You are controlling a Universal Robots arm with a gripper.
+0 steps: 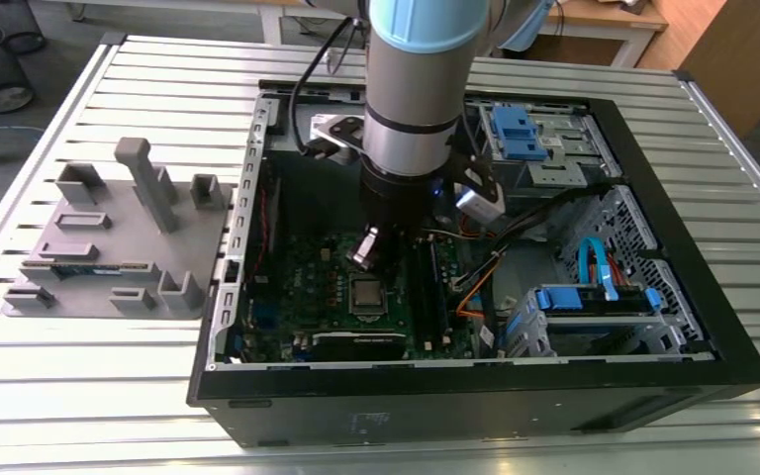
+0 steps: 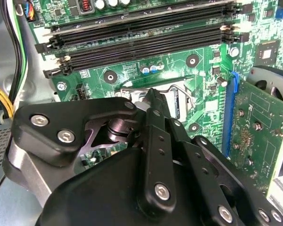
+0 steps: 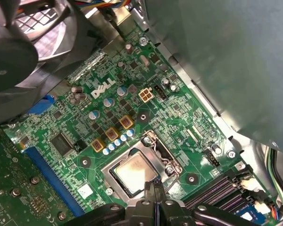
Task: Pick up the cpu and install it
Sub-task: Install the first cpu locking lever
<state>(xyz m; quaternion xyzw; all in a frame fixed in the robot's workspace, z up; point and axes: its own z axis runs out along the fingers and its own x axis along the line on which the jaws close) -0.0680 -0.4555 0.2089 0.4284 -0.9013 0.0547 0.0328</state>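
Arm is reaching down into the open computer case (image 1: 459, 406), with the gripper (image 1: 367, 249) low over the green motherboard (image 3: 108, 108). In the first wrist view I see its two thin fingertips (image 3: 149, 192) pressed together with nothing between them, poised at the side of the socket frame (image 3: 156, 143) that faces the black memory slots (image 3: 217, 193). The cpu (image 3: 134, 174) lies flat in that socket, metal top up and slightly tarnished-looking, just beside the fingertips; I cannot tell whether they touch it.
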